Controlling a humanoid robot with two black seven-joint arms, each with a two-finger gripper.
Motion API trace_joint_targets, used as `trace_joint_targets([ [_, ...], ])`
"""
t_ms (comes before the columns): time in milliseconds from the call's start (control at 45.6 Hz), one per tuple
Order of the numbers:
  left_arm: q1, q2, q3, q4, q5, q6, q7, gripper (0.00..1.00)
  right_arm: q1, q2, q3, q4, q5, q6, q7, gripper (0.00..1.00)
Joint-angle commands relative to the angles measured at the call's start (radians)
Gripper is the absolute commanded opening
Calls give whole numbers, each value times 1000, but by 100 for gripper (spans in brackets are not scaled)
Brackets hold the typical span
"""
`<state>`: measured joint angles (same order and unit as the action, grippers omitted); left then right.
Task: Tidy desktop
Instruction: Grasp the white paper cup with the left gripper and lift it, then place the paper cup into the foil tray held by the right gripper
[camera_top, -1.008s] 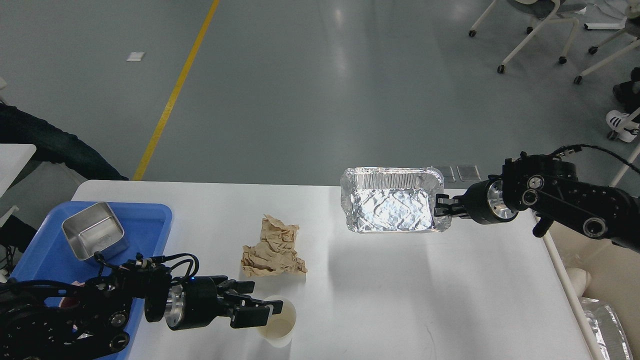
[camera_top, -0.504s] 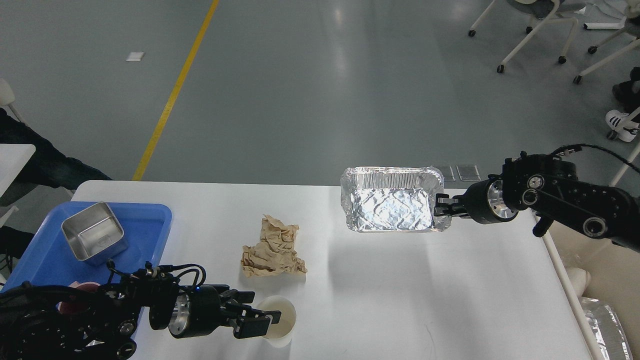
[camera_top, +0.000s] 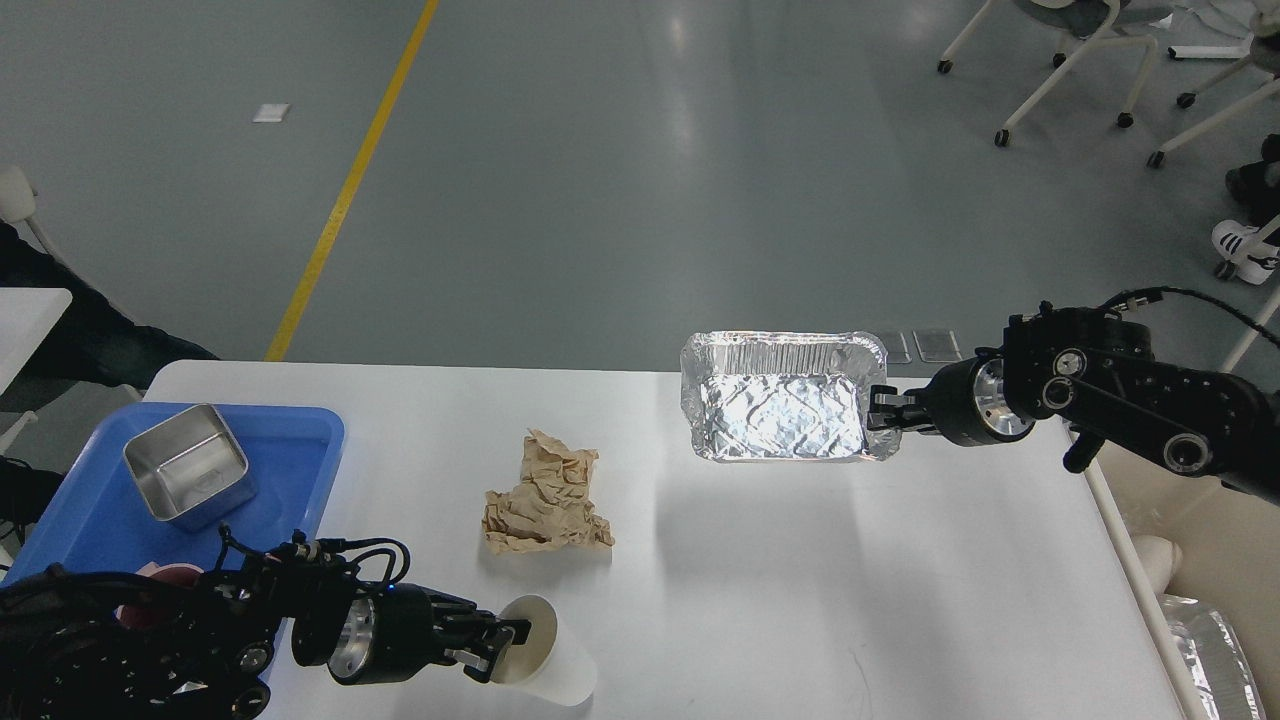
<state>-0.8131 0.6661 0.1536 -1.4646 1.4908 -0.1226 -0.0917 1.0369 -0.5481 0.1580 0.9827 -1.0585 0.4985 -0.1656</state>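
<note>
**Cup tipped at the near edge, foil tray held at the far right**

The white desk (camera_top: 760, 590) fills the lower half of the head view, its long axis running left to right; its far edge and rounded far-left corner show, while the near edge is cut off by the bottom of the view and the right edge meets a cream-coloured bin (camera_top: 1200, 560) that is only partly in view. The left end effector (camera_top: 492, 645) is clamped on the rim of a white paper cup (camera_top: 550, 655) at the near edge, left of centre; the cup leans with its mouth turned to the left; its base is in view. The right end effector (camera_top: 882, 410) is closed on the right rim of a foil tray (camera_top: 780, 405) near the far-right corner, mouth facing the camera; the tray is held clear of the desk. A crumpled brown paper (camera_top: 548, 500) lies near the desk's middle; a blue tray (camera_top: 290, 470) at the left edge holds a steel box (camera_top: 186, 476), with a reddish item half hidden behind the left arm.
</note>
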Motion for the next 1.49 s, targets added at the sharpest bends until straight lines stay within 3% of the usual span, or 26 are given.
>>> trace_joint_targets([
  [0, -8, 23, -14, -37, -3, -25, -39, 0, 0, 0, 0, 1, 0, 0, 0, 0],
  [285, -87, 133, -184, -169, -9, -170, -49, 0, 6, -1, 0, -1, 0, 0, 0, 0],
  [570, -115, 168, -650, -188, -95, -468, -57, 0, 9, 2, 0, -1, 2, 0, 0, 0],
  [658, -130, 164, -735, -181, -95, -540, -48, 0, 9, 2, 0, -1, 2, 0, 0, 0],
  [943, -231, 115, -740, -91, -87, -572, -36, 0, 11, 10, 0, 1, 3, 0, 0, 0],
  [1250, -452, -249, -557, 263, -24, -571, -5, 2, 15, 25, 2, 2, 5, 2, 1, 0],
  [1469, -506, -540, -454, 480, 95, -555, 13, 2, 15, 25, 3, 10, 6, 2, 1, 0],
])
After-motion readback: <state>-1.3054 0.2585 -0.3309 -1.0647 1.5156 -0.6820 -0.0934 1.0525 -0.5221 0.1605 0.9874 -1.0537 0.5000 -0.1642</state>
